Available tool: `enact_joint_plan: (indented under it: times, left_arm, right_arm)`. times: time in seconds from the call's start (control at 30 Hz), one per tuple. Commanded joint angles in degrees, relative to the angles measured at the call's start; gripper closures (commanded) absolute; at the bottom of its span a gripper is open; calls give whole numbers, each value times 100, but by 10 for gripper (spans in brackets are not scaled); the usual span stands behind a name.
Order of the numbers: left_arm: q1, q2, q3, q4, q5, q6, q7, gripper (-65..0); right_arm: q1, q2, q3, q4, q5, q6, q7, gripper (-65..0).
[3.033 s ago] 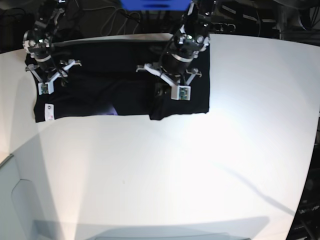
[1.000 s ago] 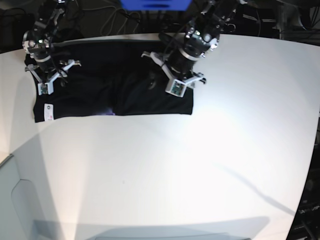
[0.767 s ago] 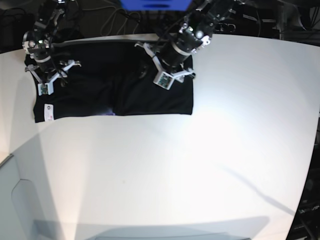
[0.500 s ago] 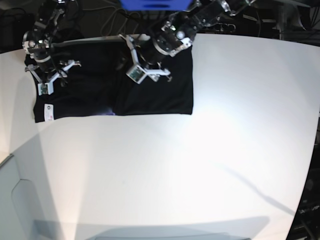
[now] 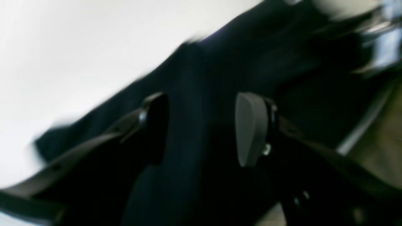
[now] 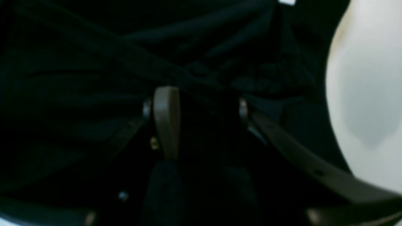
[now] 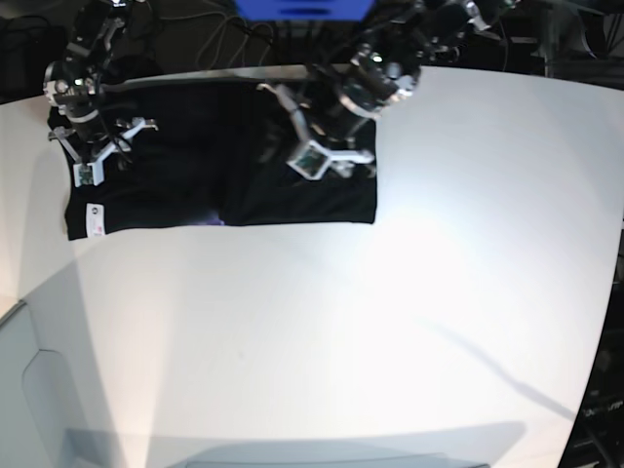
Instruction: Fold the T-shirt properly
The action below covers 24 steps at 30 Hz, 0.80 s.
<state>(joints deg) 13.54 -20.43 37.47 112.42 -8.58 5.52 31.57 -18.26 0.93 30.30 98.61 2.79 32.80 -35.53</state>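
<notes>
Left gripper [image 5: 201, 128]: my jaws stand apart, nothing between the pads, wrist tilted down.
Right gripper [image 6: 198, 122]: my jaws parted too, pointing down, arm reaching forward.

Base view: strong overhead light is washing out the white table [image 7: 409, 292], with glare peaking near its centre. Soft grey shadows are falling across the lower left and bottom edge. Table edges are bowing, indicating wide-angle distortion. The black T-shirt [image 7: 195, 146] is reading as near-featureless dark. Left wrist view: motion blur is smearing the cloth edge and background; the tabletop is overexposing. Right wrist view: dim, soft-focused, folds barely showing.
</notes>
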Motion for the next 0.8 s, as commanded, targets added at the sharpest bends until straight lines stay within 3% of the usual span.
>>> enact_joint_plan:
  times: [0.0, 0.17, 0.37, 0.77]
  left_arm:
    - [206, -116, -95, 208, -43, -38, -111, -330]
    - [989, -529, -728, 217, -43, -38, -120, -330]
    - [1446, -467, -1299, 288, -43, -46, -120, -330]
    - [1551, -467, -1334, -301, -43, -38, -120, -330]
  right_arm:
    - [-7, 26, 16, 78, -28, 127, -21, -240]
    - [-7, 26, 16, 78, -28, 127, -21, -240]
    - [-7, 26, 16, 78, -28, 127, -12, -240]
    - [116, 35, 16, 78, -28, 127, -21, -240]
